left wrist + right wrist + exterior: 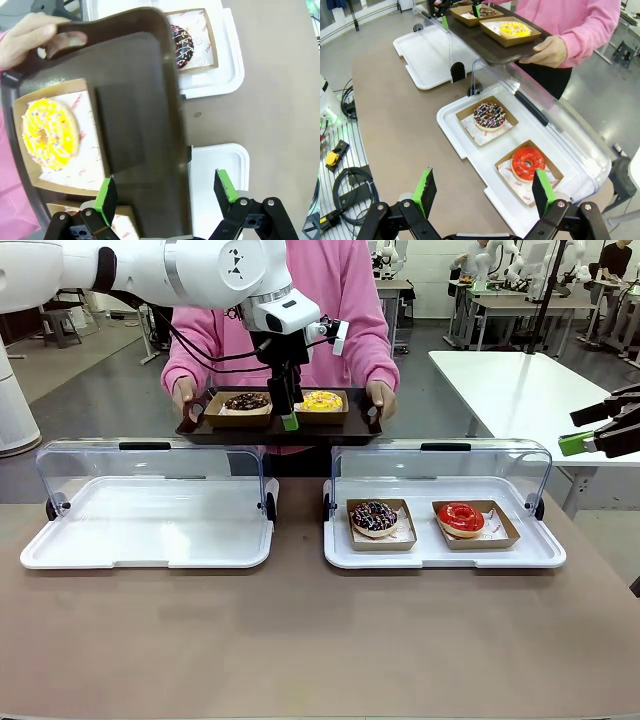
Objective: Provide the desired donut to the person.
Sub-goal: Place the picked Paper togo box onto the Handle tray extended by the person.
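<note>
A person [330, 300] in a pink sweatshirt holds a dark tray [279, 428] carrying a chocolate donut [246, 401] and a yellow sprinkled donut [321, 400]. The left gripper [289, 420] hovers above the tray, fingers spread and empty. The right gripper [482, 192] hangs fingers spread above the surface [300, 640], near a red donut [528, 163].

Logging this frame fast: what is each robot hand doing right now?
Left hand: open, empty, over the dark tray the person holds.
Right hand: open, empty, to the right of the red donut.
</note>
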### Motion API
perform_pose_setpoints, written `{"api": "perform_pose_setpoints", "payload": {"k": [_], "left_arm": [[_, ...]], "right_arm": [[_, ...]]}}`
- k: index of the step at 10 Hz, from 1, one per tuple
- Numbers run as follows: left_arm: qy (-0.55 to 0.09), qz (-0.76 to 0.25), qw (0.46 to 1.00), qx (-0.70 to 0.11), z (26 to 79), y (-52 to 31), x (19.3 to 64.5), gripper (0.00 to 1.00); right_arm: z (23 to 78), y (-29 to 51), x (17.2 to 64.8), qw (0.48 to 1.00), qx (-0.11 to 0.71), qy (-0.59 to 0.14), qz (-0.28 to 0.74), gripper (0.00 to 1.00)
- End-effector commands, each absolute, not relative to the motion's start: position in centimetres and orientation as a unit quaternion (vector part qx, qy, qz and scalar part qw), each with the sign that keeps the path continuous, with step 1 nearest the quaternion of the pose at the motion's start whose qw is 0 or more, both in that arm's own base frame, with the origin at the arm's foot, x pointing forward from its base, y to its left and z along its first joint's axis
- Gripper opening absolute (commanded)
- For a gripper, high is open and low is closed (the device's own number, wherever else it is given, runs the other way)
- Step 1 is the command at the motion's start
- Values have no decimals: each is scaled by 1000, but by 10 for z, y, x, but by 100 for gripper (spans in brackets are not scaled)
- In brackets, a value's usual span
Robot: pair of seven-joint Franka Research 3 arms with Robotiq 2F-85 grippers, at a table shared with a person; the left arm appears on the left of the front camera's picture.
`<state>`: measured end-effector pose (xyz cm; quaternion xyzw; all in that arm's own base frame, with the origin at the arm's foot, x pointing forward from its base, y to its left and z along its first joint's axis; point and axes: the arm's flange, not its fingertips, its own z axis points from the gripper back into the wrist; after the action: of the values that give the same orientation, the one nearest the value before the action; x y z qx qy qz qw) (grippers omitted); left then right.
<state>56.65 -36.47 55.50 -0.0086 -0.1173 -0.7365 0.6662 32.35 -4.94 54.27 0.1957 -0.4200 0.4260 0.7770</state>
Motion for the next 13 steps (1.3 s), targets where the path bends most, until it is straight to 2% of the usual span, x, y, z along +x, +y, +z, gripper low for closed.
{"api": "perform_pose_setpoints", "payload": {"k": [1, 12, 13], "left_arm": [[-118, -728, 675, -3, 555, -364, 568, 100], [-117, -734, 669, -8, 554, -363, 567, 100], [-165, -671, 722, -41, 563, -344, 545, 100]], "right_arm": [[541, -49, 326, 773, 202, -423, 428, 100], [541, -49, 326, 773, 202, -423, 428, 100], [541, -49, 326, 773, 202, -423, 428, 100]]}}
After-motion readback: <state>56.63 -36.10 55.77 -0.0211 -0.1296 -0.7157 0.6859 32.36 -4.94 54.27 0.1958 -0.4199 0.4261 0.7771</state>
